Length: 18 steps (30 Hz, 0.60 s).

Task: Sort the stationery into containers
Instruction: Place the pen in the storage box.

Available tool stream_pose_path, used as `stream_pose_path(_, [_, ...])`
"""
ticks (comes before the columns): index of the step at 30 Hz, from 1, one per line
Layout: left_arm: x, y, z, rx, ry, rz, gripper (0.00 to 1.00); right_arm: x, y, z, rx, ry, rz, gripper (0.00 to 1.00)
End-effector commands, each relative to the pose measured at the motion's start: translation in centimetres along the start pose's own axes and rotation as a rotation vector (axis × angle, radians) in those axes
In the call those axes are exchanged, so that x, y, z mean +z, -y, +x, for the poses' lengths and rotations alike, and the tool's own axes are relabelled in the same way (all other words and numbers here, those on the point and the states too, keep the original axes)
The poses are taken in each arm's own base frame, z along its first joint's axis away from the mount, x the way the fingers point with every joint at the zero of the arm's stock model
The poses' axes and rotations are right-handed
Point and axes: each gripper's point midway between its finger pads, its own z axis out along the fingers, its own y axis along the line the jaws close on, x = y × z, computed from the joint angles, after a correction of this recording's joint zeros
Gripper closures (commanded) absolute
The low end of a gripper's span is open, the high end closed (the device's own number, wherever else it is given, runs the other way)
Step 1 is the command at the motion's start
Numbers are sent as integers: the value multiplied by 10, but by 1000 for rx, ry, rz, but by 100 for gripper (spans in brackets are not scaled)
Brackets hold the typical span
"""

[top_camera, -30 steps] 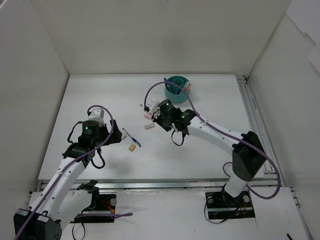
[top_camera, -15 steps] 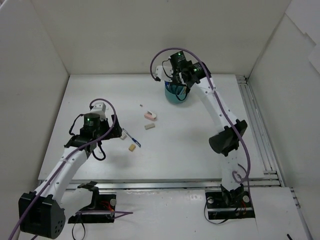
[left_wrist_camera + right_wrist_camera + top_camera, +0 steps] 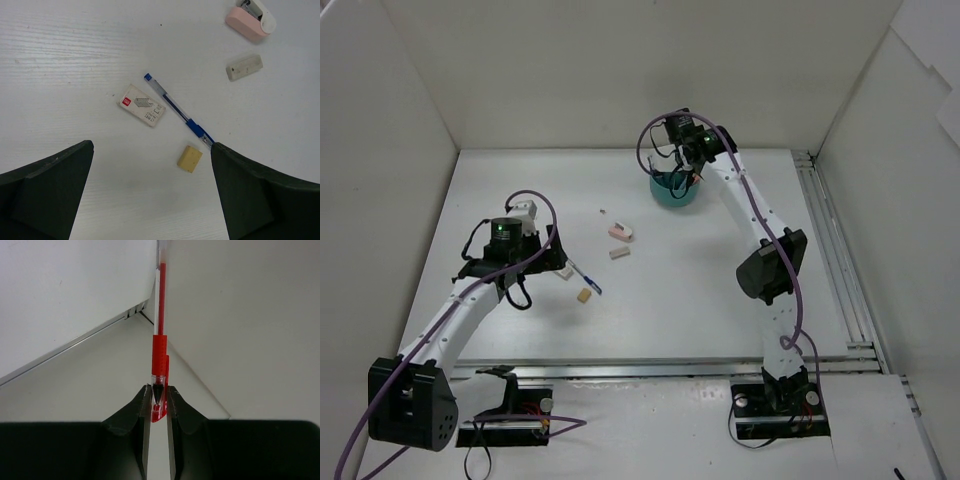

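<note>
My right gripper is shut on the cap end of a red pen, which sticks out ahead of the jaws. In the top view this gripper hangs over the round teal cup at the back of the table. My left gripper is open and hovers above the table with nothing between its fingers. Below it lie a blue pen, a tan eraser and a white eraser. In the top view the left gripper sits just left of the blue pen.
A small white staple box lies beside the blue pen. A pink and white item lies farther off, near the white eraser. White walls close in the table on three sides, and a metal rail runs along the right edge.
The right arm has swung from the middle of the table up and back to above the teal cup. The left arm shifted slightly and stayed open.
</note>
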Motion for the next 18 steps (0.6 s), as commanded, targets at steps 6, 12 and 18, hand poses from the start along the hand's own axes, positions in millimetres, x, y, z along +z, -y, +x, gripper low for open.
stream_pose_path(6, [1, 13, -22, 40, 80, 77, 0, 33, 31, -16, -68, -45, 118, 100])
stream_pose_path(12, [5, 12, -18, 46, 58, 92, 0, 53, 32, -33, -93, -33, 138, 100])
stream_pose_path(18, [9, 13, -14, 40, 42, 114, 0, 70, 22, -50, -125, -9, 120, 100])
